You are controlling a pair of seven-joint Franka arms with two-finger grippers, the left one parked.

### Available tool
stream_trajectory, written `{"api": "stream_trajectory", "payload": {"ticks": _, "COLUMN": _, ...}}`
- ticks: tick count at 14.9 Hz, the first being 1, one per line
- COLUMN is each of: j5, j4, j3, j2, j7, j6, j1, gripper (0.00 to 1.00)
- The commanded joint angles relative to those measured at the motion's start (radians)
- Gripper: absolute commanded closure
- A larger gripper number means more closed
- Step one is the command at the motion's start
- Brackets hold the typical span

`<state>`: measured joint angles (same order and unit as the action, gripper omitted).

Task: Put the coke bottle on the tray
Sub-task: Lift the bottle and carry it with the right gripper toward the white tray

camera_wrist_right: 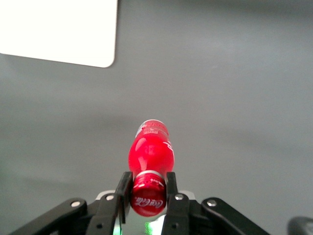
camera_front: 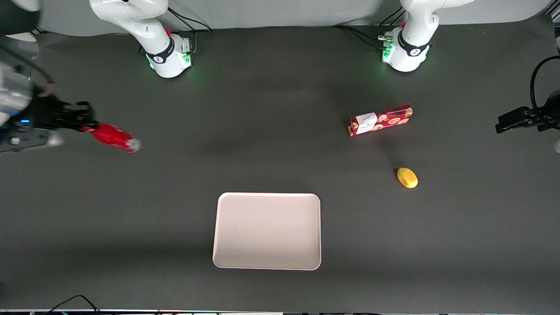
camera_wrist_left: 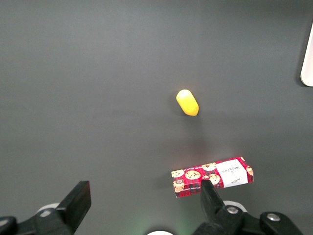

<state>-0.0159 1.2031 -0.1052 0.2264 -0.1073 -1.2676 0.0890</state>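
Note:
The coke bottle point(camera_front: 114, 137) is a small glossy red bottle with a silvery base. It hangs tilted above the table at the working arm's end. My right gripper point(camera_front: 85, 123) is shut on its red cap point(camera_wrist_right: 148, 194), one finger point(camera_wrist_right: 123, 188) on each side, with the bottle body point(camera_wrist_right: 150, 151) pointing away from the wrist. The tray point(camera_front: 267, 230) is a large pale pinkish-white rectangle lying near the front camera at mid-table, well apart from the bottle; one corner of it shows in the right wrist view point(camera_wrist_right: 63, 34).
A red cookie box point(camera_front: 379, 120) lies toward the parked arm's end of the table. A yellow lemon-like object point(camera_front: 407, 177) lies nearer the front camera than the box. Both show in the left wrist view, box point(camera_wrist_left: 212, 176) and yellow object point(camera_wrist_left: 187, 102).

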Motion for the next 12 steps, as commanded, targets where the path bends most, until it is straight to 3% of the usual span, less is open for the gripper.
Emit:
{"api": "stream_trajectory", "payload": {"ticks": 1, "j5": 0.008, "j4": -0.089, "j3": -0.172, "j2": 0.131, "j7": -0.344, "j6": -0.112, "j1": -0.002, "gripper": 1.0}}
{"api": "stream_trajectory", "payload": {"ticks": 4, "j5": 0.019, "j4": -0.089, "j3": -0.191, "j2": 0.239, "j7": -0.492, "j6": -0.29, "j1": 0.038, "gripper": 1.0}}
{"api": "stream_trajectory", "payload": {"ticks": 12, "j5": 0.161, "j4": -0.088, "j3": -0.228, "j2": 0.497, "j7": -0.725, "j6": -0.604, "j1": 0.089, "gripper": 1.0}}
